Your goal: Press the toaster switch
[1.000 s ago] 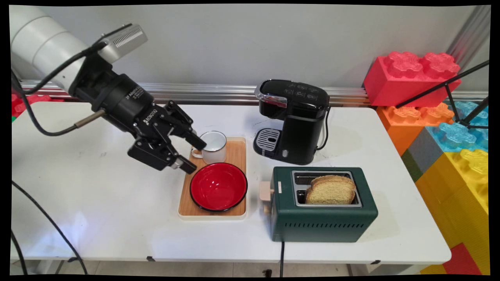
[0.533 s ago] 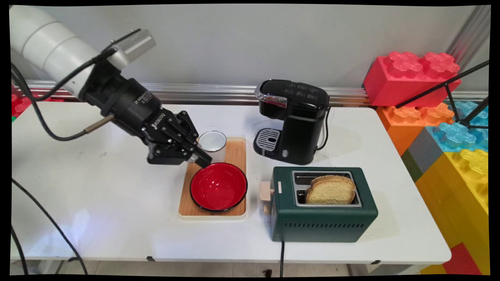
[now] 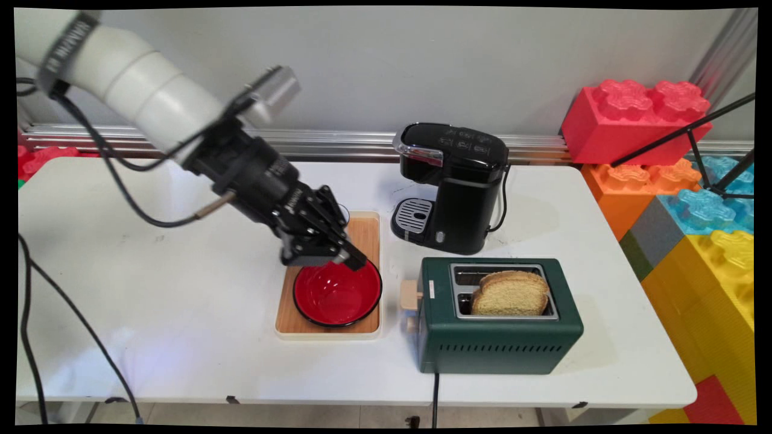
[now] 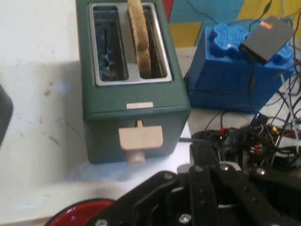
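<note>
— Over the wooden tray (image 3: 369, 232), what have you got?

— My gripper (image 3: 353, 260) hangs at the red bowl's (image 3: 335, 295) far rim, closed up with nothing seen in it. I can't tell whether it touches. Only a sliver of the mug (image 3: 345, 211) shows behind the hand.

— Worries?

— The rim, I'd say: a dip or sideways drift could clip the bowl and skid it. The linkage also crowds the mug, so a nudge might tip it. The toaster (image 3: 500, 343) stands well apart.
</note>
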`<state>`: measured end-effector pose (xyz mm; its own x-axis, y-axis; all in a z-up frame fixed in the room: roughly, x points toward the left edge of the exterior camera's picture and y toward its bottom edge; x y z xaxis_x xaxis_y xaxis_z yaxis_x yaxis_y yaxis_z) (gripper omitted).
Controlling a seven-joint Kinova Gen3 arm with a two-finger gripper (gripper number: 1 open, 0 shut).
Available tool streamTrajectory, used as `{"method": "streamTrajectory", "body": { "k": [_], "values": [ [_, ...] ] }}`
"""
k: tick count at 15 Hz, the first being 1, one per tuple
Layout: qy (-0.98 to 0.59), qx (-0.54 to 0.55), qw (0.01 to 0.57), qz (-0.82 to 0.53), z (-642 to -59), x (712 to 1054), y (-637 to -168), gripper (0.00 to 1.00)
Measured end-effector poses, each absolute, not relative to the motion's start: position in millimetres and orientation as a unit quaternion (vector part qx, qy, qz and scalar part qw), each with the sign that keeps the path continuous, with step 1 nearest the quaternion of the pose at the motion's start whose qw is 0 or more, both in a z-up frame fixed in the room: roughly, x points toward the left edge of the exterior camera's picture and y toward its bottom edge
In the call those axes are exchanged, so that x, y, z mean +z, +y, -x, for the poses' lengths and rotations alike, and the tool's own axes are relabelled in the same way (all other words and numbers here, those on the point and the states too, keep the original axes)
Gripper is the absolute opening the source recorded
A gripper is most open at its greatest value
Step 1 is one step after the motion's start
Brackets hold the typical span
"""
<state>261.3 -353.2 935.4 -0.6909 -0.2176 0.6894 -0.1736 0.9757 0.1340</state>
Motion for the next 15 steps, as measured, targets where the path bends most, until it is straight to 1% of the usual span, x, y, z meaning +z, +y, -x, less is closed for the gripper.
{"method": "streamTrajectory", "body": {
  "k": [5, 11, 15],
  "values": [
    [-0.932, -0.031, 0.344, -0.113, -216.3, 922.3, -365.1, 0.00],
    [-0.948, -0.030, 0.303, -0.096, -186.4, 905.0, -374.5, 0.00],
    [-0.954, -0.020, 0.285, -0.090, -171.1, 896.9, -381.9, 0.00]
  ]
}}
